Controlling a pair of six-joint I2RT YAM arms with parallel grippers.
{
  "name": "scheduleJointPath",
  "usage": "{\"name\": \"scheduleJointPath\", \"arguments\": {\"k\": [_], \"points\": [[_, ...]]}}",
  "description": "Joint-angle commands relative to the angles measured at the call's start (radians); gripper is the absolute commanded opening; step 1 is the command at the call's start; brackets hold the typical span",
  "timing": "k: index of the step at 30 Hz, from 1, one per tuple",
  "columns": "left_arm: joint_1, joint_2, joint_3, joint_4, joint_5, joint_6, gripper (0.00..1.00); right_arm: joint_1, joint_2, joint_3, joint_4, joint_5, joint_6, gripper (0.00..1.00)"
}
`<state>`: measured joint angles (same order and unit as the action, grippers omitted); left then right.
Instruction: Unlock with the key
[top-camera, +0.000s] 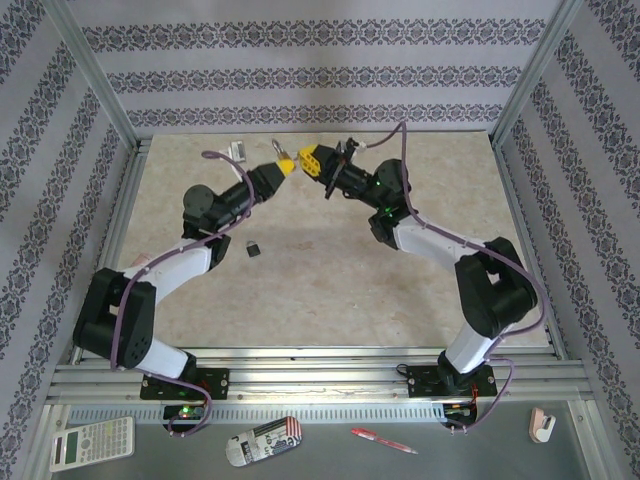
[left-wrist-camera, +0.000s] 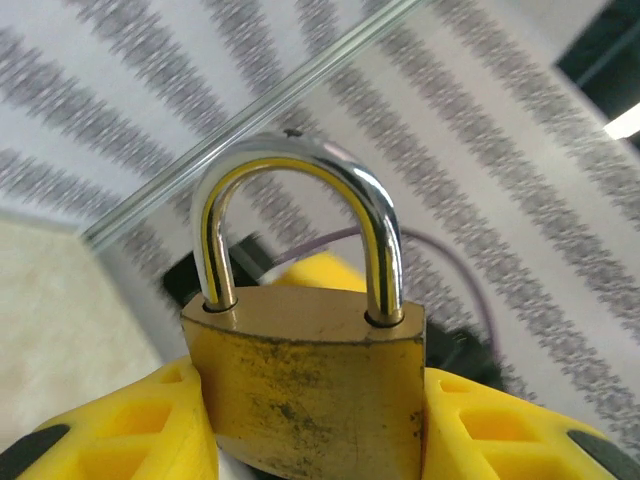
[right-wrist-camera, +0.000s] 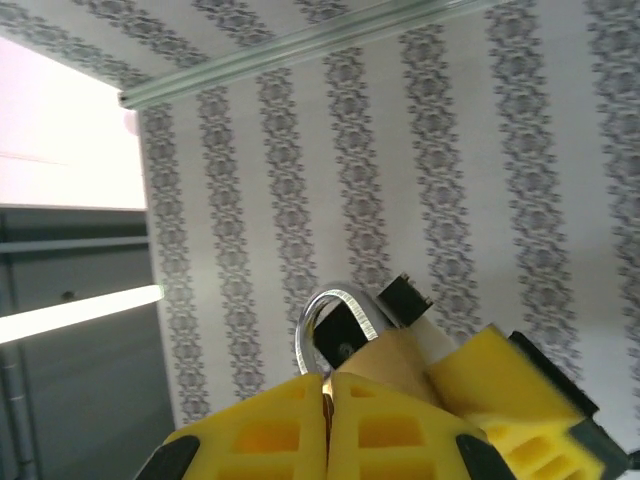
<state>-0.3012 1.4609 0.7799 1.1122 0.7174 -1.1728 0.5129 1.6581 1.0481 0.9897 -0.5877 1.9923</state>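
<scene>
One brass padlock (left-wrist-camera: 310, 400) is clamped in the left claw (top-camera: 279, 169). The right claw (right-wrist-camera: 327, 420) is pressed shut just beside it. One small black block (top-camera: 255, 248) lies on the surface (top-camera: 350, 290).

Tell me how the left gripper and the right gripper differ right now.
The left gripper has its jaws apart, clamped on the body of the brass padlock; the right gripper has its fingers pressed together. The left gripper carries the padlock; the right gripper holds the key, pointed at it. Both have yellow fingers and face each other above the far part of the table.
</scene>
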Motion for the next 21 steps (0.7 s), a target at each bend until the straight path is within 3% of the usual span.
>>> {"name": "scheduleJointPath", "arguments": {"k": [1,5,8,17,21], "points": [[0.000,-0.108,-0.093,-0.148,0.024,0.128,0.00,0.000,-0.128,-0.134,-0.080,-0.019,-0.137,0.00],[0.001,-0.250,-0.248,-0.323,-0.061,0.224,0.00,0.005,-0.263,-0.295,-0.264,0.031,-0.300,0.00],[-0.003,-0.301,-0.328,-0.376,-0.062,0.235,0.00,0.013,-0.344,-0.353,-0.426,0.069,-0.439,0.00],[-0.070,-0.415,-0.457,-0.658,-0.092,0.325,0.00,0.055,-0.545,-0.338,-0.934,0.242,-0.864,0.00],[-0.088,-0.375,-0.488,-0.653,-0.100,0.319,0.00,0.101,-0.612,-0.369,-0.991,0.363,-0.951,0.00]]}}
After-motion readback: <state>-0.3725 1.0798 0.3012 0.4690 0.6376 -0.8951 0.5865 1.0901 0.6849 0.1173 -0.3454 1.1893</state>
